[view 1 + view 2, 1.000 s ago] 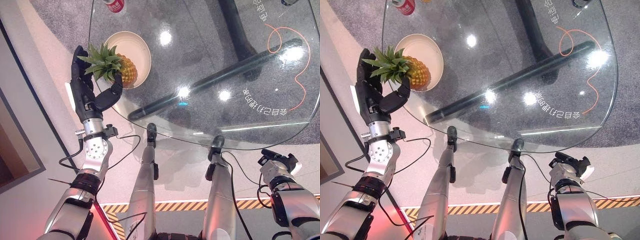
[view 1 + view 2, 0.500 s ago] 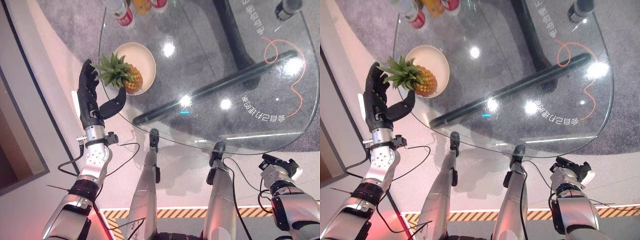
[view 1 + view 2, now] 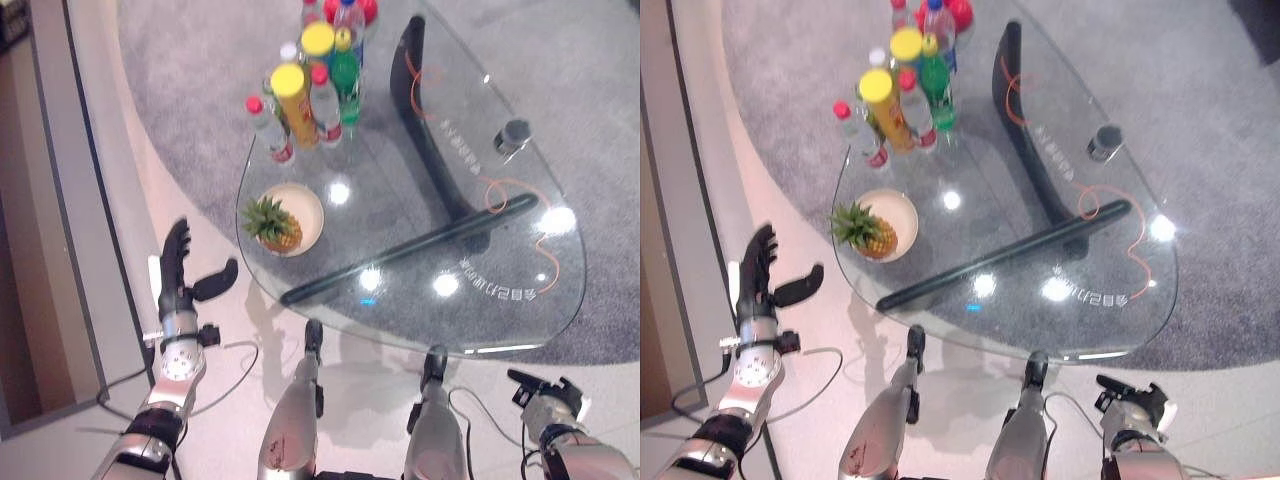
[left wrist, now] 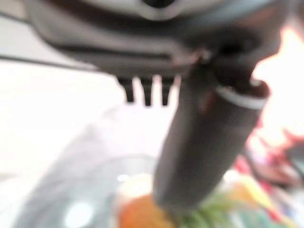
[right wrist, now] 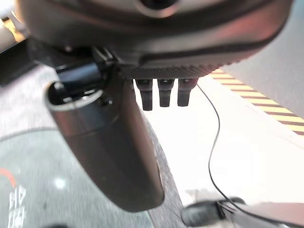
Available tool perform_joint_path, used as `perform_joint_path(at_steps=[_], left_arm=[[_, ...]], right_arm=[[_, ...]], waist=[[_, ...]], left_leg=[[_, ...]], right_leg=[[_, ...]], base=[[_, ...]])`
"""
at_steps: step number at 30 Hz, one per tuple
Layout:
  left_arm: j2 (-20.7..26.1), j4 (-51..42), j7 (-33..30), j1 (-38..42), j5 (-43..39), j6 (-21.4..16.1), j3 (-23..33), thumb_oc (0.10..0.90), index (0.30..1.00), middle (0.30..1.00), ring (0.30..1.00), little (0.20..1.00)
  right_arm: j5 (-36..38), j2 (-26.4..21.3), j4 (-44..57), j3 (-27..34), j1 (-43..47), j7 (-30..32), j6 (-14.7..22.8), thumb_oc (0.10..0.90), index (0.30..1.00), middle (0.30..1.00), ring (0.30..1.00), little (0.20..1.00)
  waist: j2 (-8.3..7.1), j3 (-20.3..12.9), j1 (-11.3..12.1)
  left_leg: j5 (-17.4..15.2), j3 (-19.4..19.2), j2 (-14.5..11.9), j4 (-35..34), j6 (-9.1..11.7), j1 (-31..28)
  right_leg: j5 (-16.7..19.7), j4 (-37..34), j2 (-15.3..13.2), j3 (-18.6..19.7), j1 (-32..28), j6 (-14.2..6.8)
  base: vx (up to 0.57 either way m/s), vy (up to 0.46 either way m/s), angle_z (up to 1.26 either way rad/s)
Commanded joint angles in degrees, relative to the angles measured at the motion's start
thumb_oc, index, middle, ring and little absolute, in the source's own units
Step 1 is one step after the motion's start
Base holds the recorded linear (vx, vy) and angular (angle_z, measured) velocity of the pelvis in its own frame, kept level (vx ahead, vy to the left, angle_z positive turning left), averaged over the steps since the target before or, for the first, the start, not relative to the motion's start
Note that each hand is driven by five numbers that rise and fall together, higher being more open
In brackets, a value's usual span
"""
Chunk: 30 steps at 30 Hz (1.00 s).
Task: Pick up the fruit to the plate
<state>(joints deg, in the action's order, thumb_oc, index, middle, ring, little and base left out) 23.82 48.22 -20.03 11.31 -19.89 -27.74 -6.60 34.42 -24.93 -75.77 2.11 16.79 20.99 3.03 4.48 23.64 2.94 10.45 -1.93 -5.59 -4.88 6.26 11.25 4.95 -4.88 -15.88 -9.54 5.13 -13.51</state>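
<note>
Left hand [image 3: 180,275]: we see its fingers straight, thumb spread, holding nothing, off the glass table [image 3: 520,300].
Pineapple [image 3: 272,224]: lies on the plate [image 3: 310,205], just beyond our left hand.
Right hand [image 3: 545,392]: low beside the table; we cannot tell its fingers.

Open floor lay between the left hand's [image 3: 178,285] straight fingers [image 3: 177,240] and the round glass desk [image 3: 420,250]. Beyond them, a cluster of capped plastic bottles [image 3: 305,95] crowded the desk past the cream plate [image 3: 310,205].
</note>
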Motion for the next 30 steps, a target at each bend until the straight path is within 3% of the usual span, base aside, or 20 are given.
perform_joint_path(at_steps=[1, 4, 7, 12, 15, 30], left_arm=[[-0.34, 8.30, 5.76, -0.54, -3.99, 0.96, 3.49, 0.800, 0.900, 0.900, 0.900, 0.900], [-2.02, 14.01, 8.13, -2.28, -2.28, 3.97, 3.65, 0.800, 0.900, 0.900, 0.900, 0.900], [-3.19, 20.01, 15.28, -4.02, 0.04, 9.78, 3.20, 0.800, 0.900, 0.900, 0.900, 0.900], [-3.95, 25.32, 22.45, -5.11, 1.95, 16.10, 2.56, 0.800, 0.900, 0.900, 0.900, 0.900], [-4.89, 27.57, 29.01, -5.80, 3.98, 21.96, 1.68, 0.800, 0.900, 0.900, 0.900, 0.900], [-6.10, 29.68, 34.64, -5.07, 9.98, 27.66, -2.81, 0.800, 0.900, 0.900, 0.900, 0.900]], right_arm=[[-5.56, 0.83, -1.12, -1.05, -6.30, -3.45, 0.54, 0.800, 0.900, 0.900, 0.900, 0.900], [-9.08, 1.62, -2.24, -1.64, -8.60, -7.00, -0.10, 0.800, 0.900, 0.900, 0.900, 0.900], [-12.88, 2.88, -2.91, -3.10, -10.46, -12.12, -1.73, 0.800, 0.900, 0.900, 0.900, 0.900], [-15.91, 4.20, -3.86, -4.84, -11.79, -17.35, -4.24, 0.800, 0.900, 0.900, 0.900, 0.900], [-19.04, 5.12, -4.79, -6.04, -12.40, -20.78, -6.16, 0.800, 0.900, 0.900, 0.900, 0.900], [-23.19, 6.21, -6.11, -8.27, -12.02, -23.55, -9.08, 0.800, 0.900, 0.900, 0.900, 0.900]], waist=[[-3.96, -7.84, 0.11], [-4.18, -10.81, -0.40], [-4.35, -13.82, -1.10], [-4.26, -16.57, -1.89], [-4.11, -18.22, -2.65], [-3.82, -20.74, -3.62]], left_leg=[[-3.21, -2.20, -3.95, 0.09, 3.00, -2.32], [-3.49, -2.67, -4.62, -0.12, 3.21, -4.80], [-3.81, -3.69, -5.24, -0.12, 3.45, -7.01], [-4.19, -4.59, -5.86, -0.12, 3.85, -9.23], [-4.73, -5.76, -6.37, -0.12, 4.10, -11.28], [-6.56, -7.51, -6.90, -0.12, 3.93, -15.22]], right_leg=[[2.76, 2.11, -0.51, -1.91, 1.76, 0.85], [3.05, 0.97, -0.34, -2.40, -0.97, 0.73], [2.91, 0.52, -0.09, -2.55, -3.13, 0.68], [2.46, 0.05, 0.21, -2.88, -5.35, 0.65], [2.09, -0.12, 0.23, -2.93, -6.77, 0.54], [1.48, -0.12, -0.14, -3.37, -9.14, 0.13]], base=[[0.20, 0.027, -0.10], [0.20, 0.029, -0.01], [0.18, 0.045, 0.07], [0.13, 0.040, -0.02], [0.11, 0.049, -0.03], [0.04, 0.008, -0.03]])
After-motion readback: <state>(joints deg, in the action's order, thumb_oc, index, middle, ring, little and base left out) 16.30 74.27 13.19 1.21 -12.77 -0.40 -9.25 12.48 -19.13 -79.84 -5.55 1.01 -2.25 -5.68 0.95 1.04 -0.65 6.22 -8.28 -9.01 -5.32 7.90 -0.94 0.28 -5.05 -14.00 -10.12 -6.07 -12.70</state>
